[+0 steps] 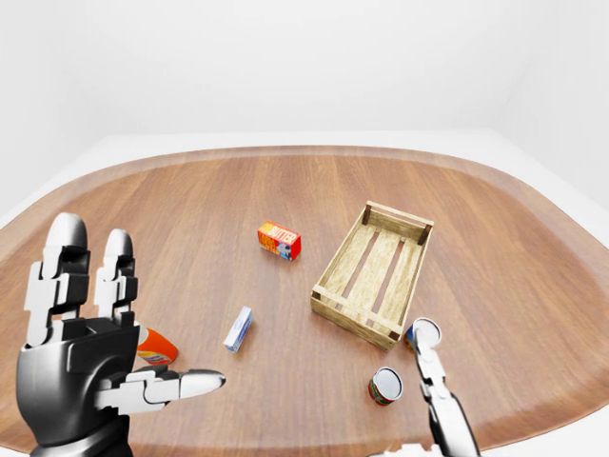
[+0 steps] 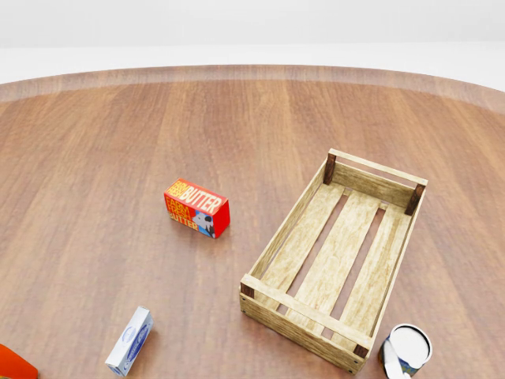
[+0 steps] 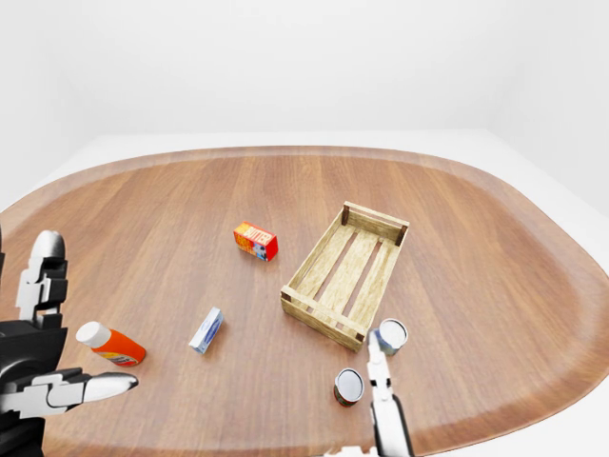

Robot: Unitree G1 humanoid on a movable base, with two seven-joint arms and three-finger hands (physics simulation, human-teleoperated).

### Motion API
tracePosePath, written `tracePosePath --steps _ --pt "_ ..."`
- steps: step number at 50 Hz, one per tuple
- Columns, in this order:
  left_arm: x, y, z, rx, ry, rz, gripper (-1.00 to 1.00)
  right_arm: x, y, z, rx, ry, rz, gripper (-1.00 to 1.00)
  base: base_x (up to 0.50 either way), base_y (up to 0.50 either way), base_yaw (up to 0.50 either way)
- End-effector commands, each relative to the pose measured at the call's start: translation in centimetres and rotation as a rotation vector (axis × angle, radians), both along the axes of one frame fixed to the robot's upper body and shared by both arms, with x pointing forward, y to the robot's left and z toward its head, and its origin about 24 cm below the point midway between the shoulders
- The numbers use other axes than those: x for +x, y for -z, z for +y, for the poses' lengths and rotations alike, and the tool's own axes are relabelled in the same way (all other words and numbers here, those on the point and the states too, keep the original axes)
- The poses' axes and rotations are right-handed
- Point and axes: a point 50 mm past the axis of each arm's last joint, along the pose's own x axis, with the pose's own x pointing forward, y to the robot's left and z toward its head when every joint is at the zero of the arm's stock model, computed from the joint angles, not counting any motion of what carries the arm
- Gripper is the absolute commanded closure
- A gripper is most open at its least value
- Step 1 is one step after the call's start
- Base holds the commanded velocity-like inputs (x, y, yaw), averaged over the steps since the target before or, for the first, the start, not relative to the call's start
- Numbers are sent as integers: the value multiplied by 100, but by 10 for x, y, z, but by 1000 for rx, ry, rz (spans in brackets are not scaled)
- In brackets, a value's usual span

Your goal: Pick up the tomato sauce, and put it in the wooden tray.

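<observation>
Two cans stand below the wooden tray [image 2: 290, 223] in the left-eye view. A red-labelled can [image 1: 385, 386], likely the tomato sauce, is nearest the bottom edge. A white-topped can with a blue and orange label [image 2: 407, 347] stands at the tray's near right corner. My right hand [image 1: 425, 360] rises from the bottom edge with straight fingers, its tip reaching this white-topped can, and it holds nothing. At the lower left my left hand [image 1: 143, 314] is raised, its fingers spread open and empty. The tray is empty.
A red butter box [image 2: 197, 208] lies left of the tray. A small blue and white box [image 2: 130, 341] lies below it. An orange bottle with a white cap [image 3: 111, 345] lies by my left hand. The round wooden table's rim [image 1: 285, 152] curves across the top.
</observation>
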Motion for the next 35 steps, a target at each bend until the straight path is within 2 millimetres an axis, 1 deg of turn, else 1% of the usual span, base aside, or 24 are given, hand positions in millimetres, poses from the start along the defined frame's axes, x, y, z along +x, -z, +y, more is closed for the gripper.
tracePosePath --steps 1,12,35 --pt "0 0 0 0 0 0 -100 -1 -2 3 -2 -14 -6 -100 0 0 0" --pt "-1 -1 1 1 -3 -7 -100 -3 0 6 -4 -29 -3 -100 0 0 0" --pt "0 -2 0 3 -3 -9 -100 -8 8 4 -11 -14 38 -100 0 0 0"
